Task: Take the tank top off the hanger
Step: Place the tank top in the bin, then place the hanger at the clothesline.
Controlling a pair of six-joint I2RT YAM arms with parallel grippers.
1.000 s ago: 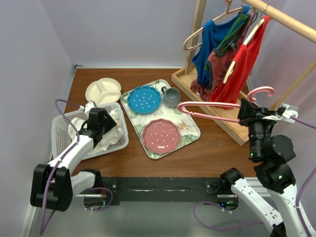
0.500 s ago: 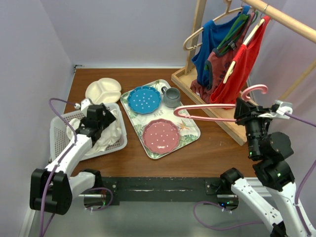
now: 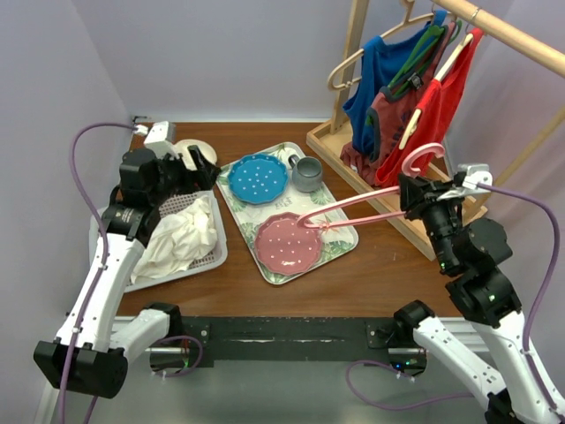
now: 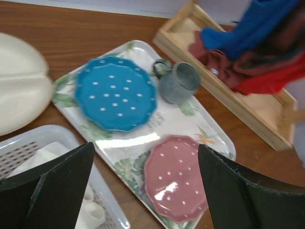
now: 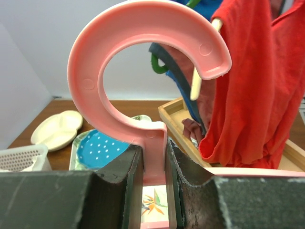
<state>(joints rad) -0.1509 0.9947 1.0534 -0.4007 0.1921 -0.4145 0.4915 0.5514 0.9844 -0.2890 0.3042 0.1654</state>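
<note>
There are two end effectors, one pink hanger [image 3: 353, 208], one white tank top [image 3: 181, 238], and one white basket [image 3: 190, 268]. There is also one floral tray [image 3: 331, 234] carrying two dotted plates and one grey mug [image 3: 306, 174]. One cream divided plate [image 3: 199, 148] sits on the tabletop [image 3: 371, 274]. One wooden rack [image 3: 331, 146] holds three hanging garments: blue [image 3: 375, 79], maroon [image 3: 388, 115] and red [image 3: 424, 132].

The left end effector [image 3: 190, 170] is spread wide with nothing between its fingers. The tank top lies crumpled in the basket just below it, on the side nearer its arm's base, and it is off the hanger. The right end effector [image 3: 413, 194] is pressed together on the hanger's neck. The hook curls above its fingers, and the bare bar reaches away to its left, over the pink plate [image 3: 287, 241]. The tank top is well apart from this end effector, across the tray.

The left wrist view looks past the left end effector [image 4: 145, 149] at the blue plate [image 4: 116, 93], the mug and the pink plate. It catches only a corner of the basket [image 4: 62, 133] and a fold of the tank top [image 4: 38, 160], and it does not show the hanger. The right wrist view shows the right end effector [image 5: 155, 167] clamping the hanger's [image 5: 95, 62] stem up close, with the red garment just beside the hook. That pinch is small and hard to see in the top view.
</note>
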